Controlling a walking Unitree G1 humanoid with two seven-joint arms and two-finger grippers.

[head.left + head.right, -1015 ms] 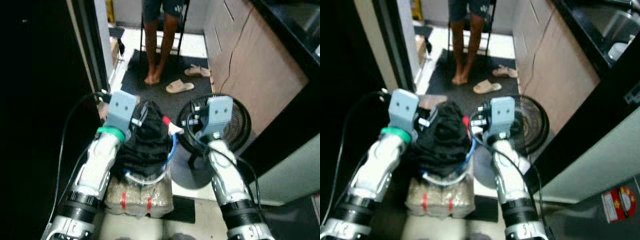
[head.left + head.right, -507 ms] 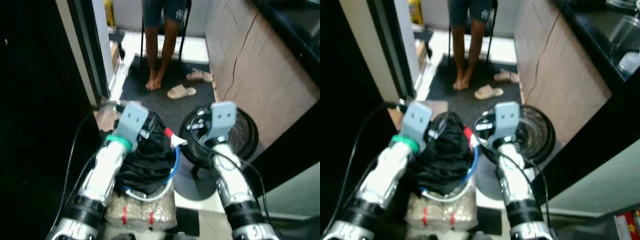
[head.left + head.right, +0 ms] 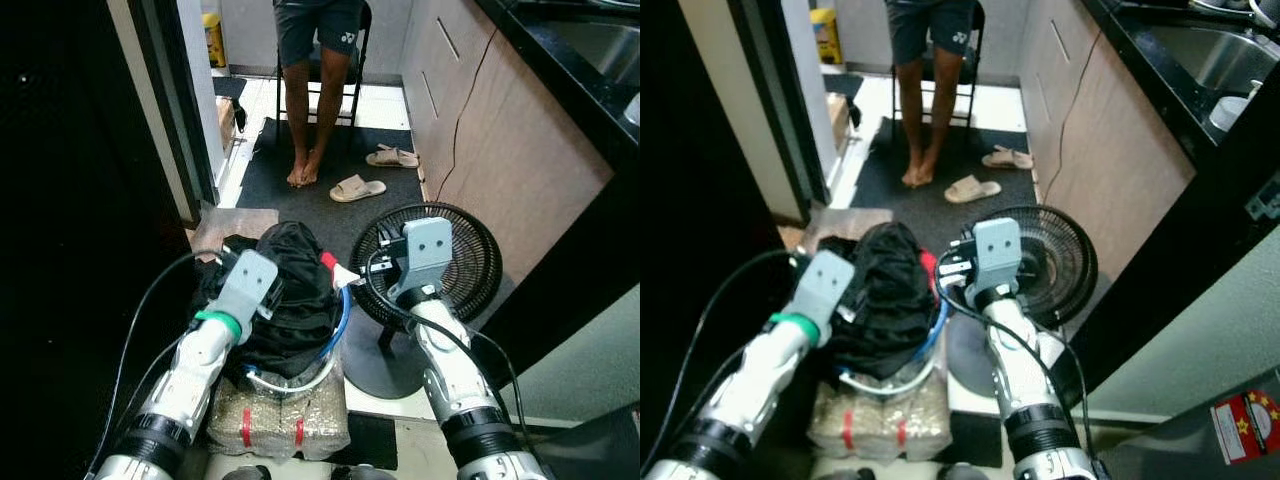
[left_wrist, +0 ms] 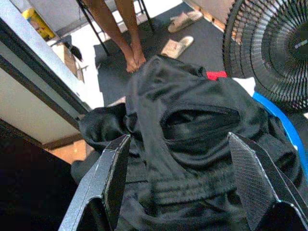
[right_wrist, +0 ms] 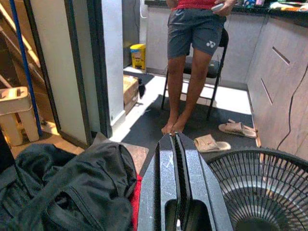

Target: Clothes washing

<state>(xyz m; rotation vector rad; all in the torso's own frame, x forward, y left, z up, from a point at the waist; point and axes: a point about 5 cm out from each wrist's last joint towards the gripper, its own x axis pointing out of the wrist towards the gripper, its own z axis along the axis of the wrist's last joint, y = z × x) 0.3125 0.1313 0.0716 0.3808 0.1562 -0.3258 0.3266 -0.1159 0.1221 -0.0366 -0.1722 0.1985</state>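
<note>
Standing at the near end of a narrow kitchen passage, you have the wash load in front of you but not yet in hand: a heap of black clothes [image 3: 285, 290] fills a clear plastic basket [image 3: 300, 372] with a blue rim, which sits on shrink-wrapped packs [image 3: 280, 420] banded in red on the floor. No washing machine can be seen, so by the look of it the job is at its opening stage, with picking up, carrying and loading all left to do. Your left gripper [image 4: 180, 185] hangs just above the pile with its two fingers spread wide, nothing between them. Your right gripper [image 5: 176, 185] is held to the right of the basket, over the fan, its fingers pressed flat together and empty. The clothes are soft, matte, crumpled fabric with a stitched waistband or seam showing, and a scrap of red [image 4: 216, 75] and white peeks out at the far edge. To the right stands a round black floor fan [image 3: 470, 265] with a wire grille on a disc base. Further off, a person [image 3: 318, 90] stands barefoot on a dark mat [image 3: 330, 165] near two pale slippers [image 3: 358, 187], beside smooth beige cabinets [image 3: 500, 150].
</note>
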